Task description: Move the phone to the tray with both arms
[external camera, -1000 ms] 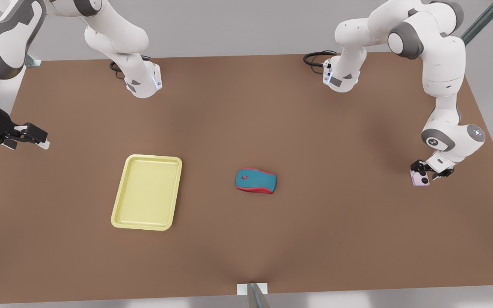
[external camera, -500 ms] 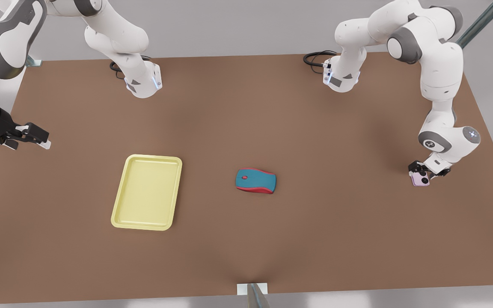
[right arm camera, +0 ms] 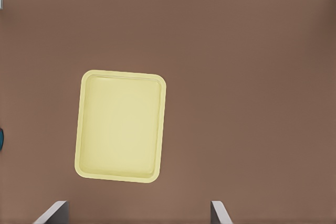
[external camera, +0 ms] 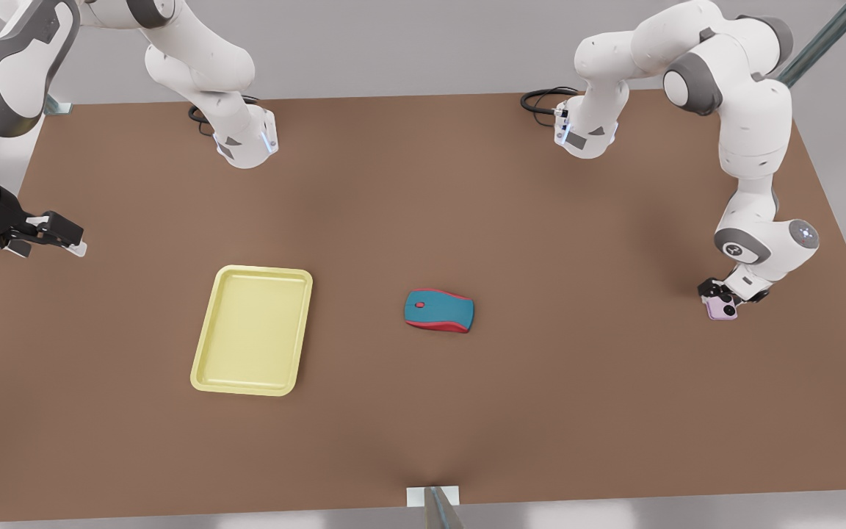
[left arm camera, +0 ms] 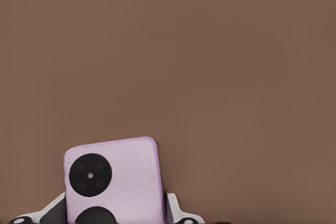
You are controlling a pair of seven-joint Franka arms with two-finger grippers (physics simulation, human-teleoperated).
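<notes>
The left gripper (external camera: 725, 295) was low over the table (external camera: 423, 411) at the front view's right, and the phone (external camera: 722, 310) lay directly under it. In the left wrist view the phone (left arm camera: 113, 179) sat between the two fingers (left arm camera: 173, 211), one on each long side. The fingers stood close to its edges, but I cannot tell if they already pressed on it, so the grasp looked only about to be made.

I judge the phone to be light, stiff and flat, with a smooth back that may slip. The best hold seemed to be across its narrow width on the side edges, away from the two black lenses, with gentle pressure.

Further from this gripper, toward the middle of the table, lay a blue and red mouse (external camera: 439, 311). Beyond the mouse, well apart from the phone, lay the tray (external camera: 206, 367).

The right gripper (external camera: 63, 239) waited high at the front view's left, its fingers spread wide and holding nothing, with the tray (right arm camera: 81, 129) below and ahead of it.
</notes>
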